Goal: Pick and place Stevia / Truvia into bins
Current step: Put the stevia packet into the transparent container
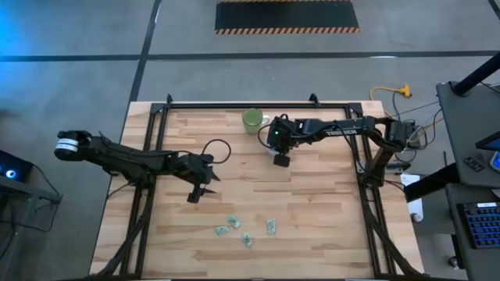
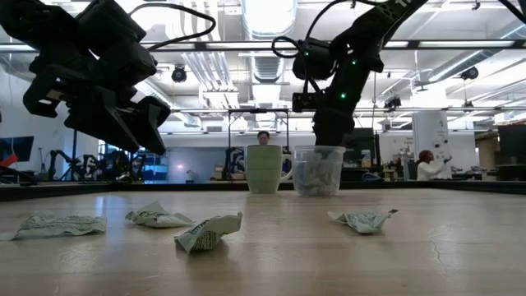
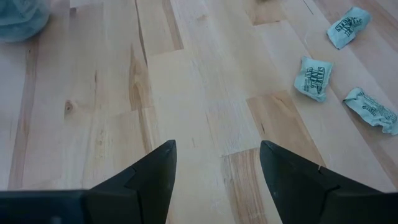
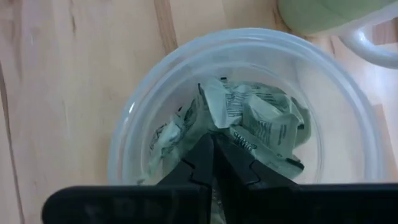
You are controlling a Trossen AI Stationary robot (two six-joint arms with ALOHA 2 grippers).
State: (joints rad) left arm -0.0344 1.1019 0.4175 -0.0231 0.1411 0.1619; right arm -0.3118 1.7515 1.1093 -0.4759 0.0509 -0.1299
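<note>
Several crumpled pale-green Stevia sachets (image 1: 246, 232) lie flat on the near-middle of the wooden table; the low view shows them as sachets (image 2: 208, 233) in a row. My left gripper (image 1: 195, 193) (image 3: 217, 168) hangs open above bare wood, left of and beyond the sachets (image 3: 313, 78). My right gripper (image 1: 280, 160) (image 4: 212, 143) is shut directly over the clear cup (image 2: 319, 171) (image 4: 155, 81), which stands on the table toward its far side. The cup holds a heap of sachets. My right gripper points at a slant down into the cup's mouth. Its shut fingertips meet a folded sachet (image 4: 214, 102) at its edge, pinched between the two fingers. That sachet sits above the heap in the cup. The fingers hide the exact place of contact.
A pale green mug (image 1: 251, 119) (image 2: 265, 168) stands just left of the clear cup, its handle (image 4: 367, 46) close to the cup's rim. Bare wood stretches between the loose sachets and the cup. A black frame runs along the table's edges (image 1: 234, 105).
</note>
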